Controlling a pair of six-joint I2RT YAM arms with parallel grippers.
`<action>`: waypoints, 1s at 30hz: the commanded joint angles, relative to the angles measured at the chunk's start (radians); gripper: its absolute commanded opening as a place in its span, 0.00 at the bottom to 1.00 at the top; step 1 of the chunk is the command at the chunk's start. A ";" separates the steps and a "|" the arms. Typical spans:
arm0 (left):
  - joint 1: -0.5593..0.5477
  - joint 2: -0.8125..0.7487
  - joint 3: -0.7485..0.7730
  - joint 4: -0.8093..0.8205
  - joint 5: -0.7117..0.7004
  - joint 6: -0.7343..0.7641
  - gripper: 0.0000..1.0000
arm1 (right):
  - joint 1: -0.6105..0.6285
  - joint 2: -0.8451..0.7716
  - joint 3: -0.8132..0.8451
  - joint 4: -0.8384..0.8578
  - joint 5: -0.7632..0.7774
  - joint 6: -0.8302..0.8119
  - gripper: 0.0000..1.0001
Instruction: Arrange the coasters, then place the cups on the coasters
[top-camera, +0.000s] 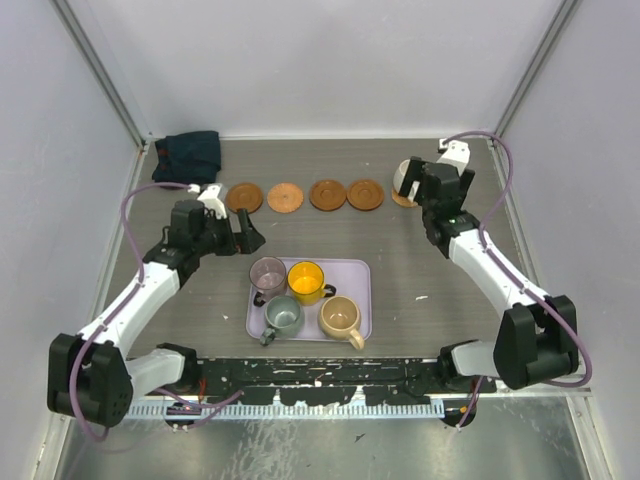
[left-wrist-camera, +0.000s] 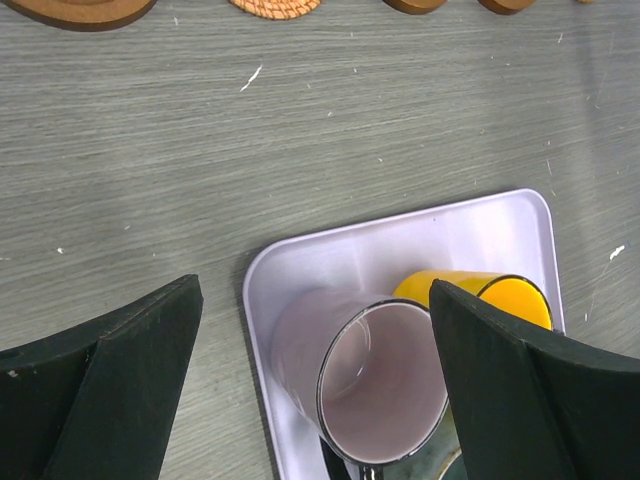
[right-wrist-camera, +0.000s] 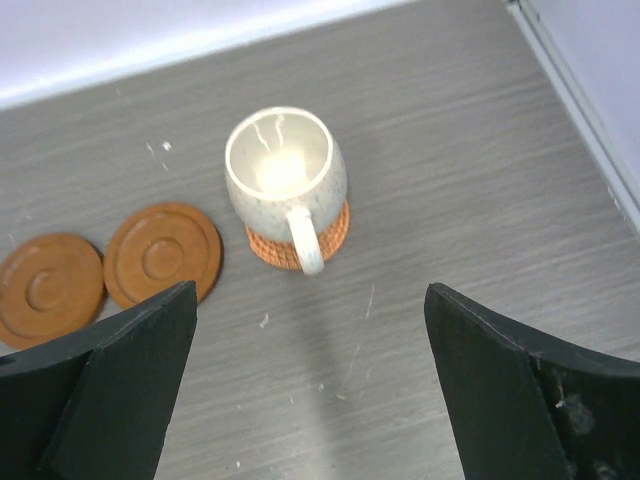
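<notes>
The right tool hangs wide open and holds nothing, just in front of the cream cup. The cup's handle points back at the tool, toward 6 o'clock in the right wrist view. If the tool pushes forward or swings sideways, it could hit that handle and shove the cup off its woven coaster. The left tool is wide open and empty too, and hangs over the 12 o'clock end of the lavender tray. The mauve cup and the yellow cup sit right next to each other there. A finger coming down between them could bump the yellow one or make the tray slide. Seen from above, the cream cup is small and round, stands up straight, and sits at about 1 o'clock on the bench. Four bare coasters make a row at 12 o'clock, to the left of it. The grey-green cup and the tan cup wait on the tray at 6 o'clock with the other two. So, as far as I can tell, four cups have yet to go.
</notes>
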 joint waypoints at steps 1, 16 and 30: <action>-0.004 0.046 0.069 0.045 0.021 0.006 0.98 | 0.000 -0.016 0.027 0.122 0.022 -0.054 1.00; -0.004 0.122 0.091 0.077 0.048 0.010 0.98 | -0.099 0.417 0.517 -0.166 0.118 -0.036 0.52; -0.004 0.119 0.078 0.070 0.018 0.034 0.98 | -0.114 0.403 0.373 -0.199 -0.117 -0.020 0.52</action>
